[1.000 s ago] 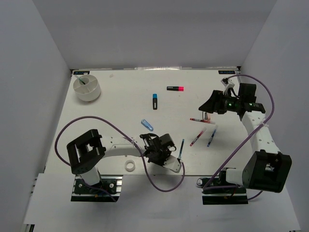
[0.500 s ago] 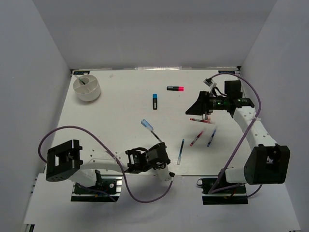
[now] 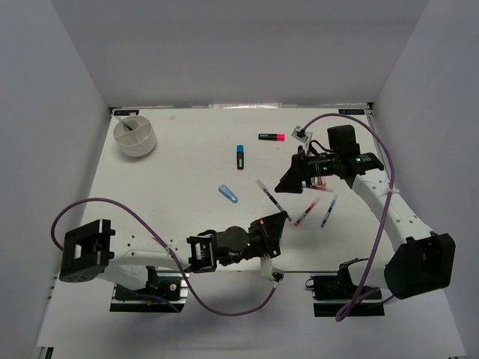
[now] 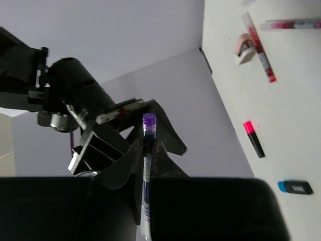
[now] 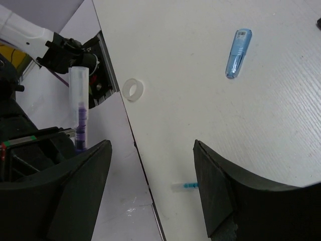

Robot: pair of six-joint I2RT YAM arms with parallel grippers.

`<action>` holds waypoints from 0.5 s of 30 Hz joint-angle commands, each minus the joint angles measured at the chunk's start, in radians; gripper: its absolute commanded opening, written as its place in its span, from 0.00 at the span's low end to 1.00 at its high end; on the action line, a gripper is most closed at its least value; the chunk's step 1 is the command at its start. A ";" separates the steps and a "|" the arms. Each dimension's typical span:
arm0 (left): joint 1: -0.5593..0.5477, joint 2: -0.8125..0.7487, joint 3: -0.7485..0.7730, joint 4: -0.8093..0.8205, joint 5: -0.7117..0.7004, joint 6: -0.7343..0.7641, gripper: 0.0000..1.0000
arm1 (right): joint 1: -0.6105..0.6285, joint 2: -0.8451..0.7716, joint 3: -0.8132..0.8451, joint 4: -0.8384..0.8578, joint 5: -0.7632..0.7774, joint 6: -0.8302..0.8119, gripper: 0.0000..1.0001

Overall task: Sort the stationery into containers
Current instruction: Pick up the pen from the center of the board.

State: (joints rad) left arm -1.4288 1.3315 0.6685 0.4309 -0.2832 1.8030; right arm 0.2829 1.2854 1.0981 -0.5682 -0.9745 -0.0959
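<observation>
The right gripper (image 5: 150, 145) has its two black fingers (image 5: 75, 191) spread wide at the bottom of the view, with nothing between them. Beyond them lies the white table (image 5: 200, 75), its edge running diagonally. A translucent blue plastic case (image 5: 238, 52) lies at the top right, well apart from a small white tape ring (image 5: 133, 90) near the edge. A thin teal-marked pen (image 5: 184, 186) lies at the edge beside the right-hand finger. To the left, off the table, a clear-barrelled pen with purple ink (image 5: 79, 108) stands upright, its lower end hidden behind the other finger

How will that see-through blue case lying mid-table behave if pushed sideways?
The blue case looks flattish and lies flat on the table, so it would probably slide. Its clear plastic suggests it is light and stiff, perhaps slick to pinch.
</observation>
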 commanded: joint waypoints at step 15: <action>-0.019 -0.057 -0.020 0.023 0.047 0.033 0.00 | 0.038 -0.012 0.063 -0.033 -0.150 -0.009 0.69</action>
State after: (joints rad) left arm -1.4429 1.3083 0.6601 0.4610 -0.2459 1.8328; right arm 0.3305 1.2709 1.1152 -0.6029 -1.0584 -0.1352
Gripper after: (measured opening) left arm 0.168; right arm 0.688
